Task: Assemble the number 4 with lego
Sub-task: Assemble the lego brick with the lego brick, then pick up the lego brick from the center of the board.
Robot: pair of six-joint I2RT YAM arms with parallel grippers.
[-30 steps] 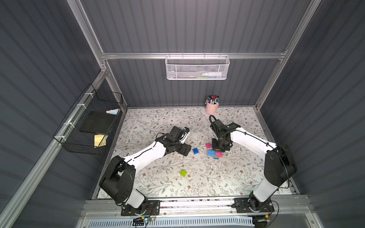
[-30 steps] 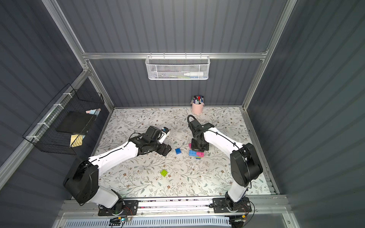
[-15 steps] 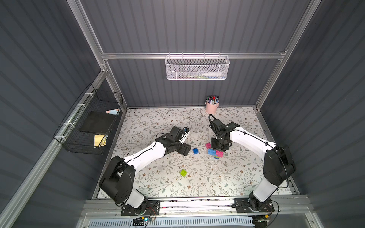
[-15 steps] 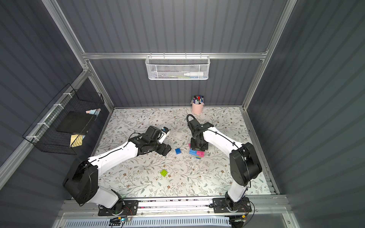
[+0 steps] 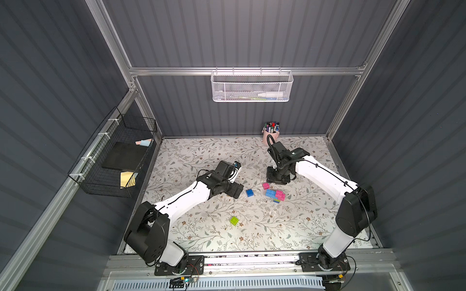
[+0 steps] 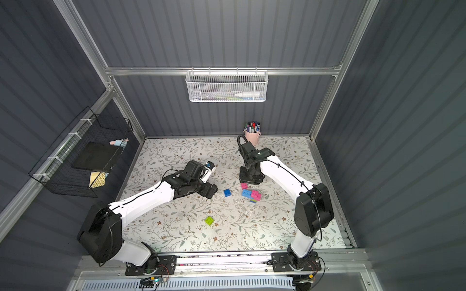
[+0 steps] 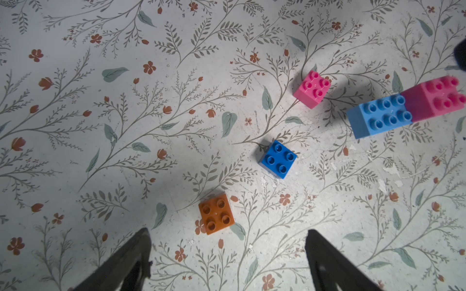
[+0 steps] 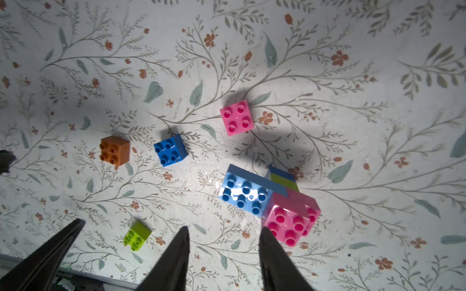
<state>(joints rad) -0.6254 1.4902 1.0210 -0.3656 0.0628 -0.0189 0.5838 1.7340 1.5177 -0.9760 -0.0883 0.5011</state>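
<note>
The number 4 (image 5: 275,195), only partly built, sits on the floral table (image 5: 201,234) just right of centre in both top views. It is a light-blue bar (image 8: 243,194) pressed against a joined pink brick (image 8: 290,221), studs up, and the right wrist view shows lime green and blue layers at its side. Just up and left of it in a top view lies a loose pink brick (image 5: 265,186), apart from the figure. Farther left is a blue brick (image 5: 249,192), also on its own. An orange brick (image 7: 216,213) shows only in the wrist views, near the blue one. A lime green brick (image 5: 234,220) lies well apart, toward the lower middle of the frame. The right gripper (image 5: 277,179) points down just above the loose pink brick in the frame. Its jaws are partly apart with nothing between them, and it touches no brick (image 8: 223,241). The left gripper (image 5: 237,191) sits just left of the blue brick, its jaws spread wide and empty, with the orange brick just ahead of the gap (image 7: 227,241). At the back edge of the table stands a pink cup (image 5: 271,133) of marker pens. A white mesh basket (image 5: 252,87) hangs on the rear wall, and a black wire basket (image 5: 118,156) hangs at the left.
</note>
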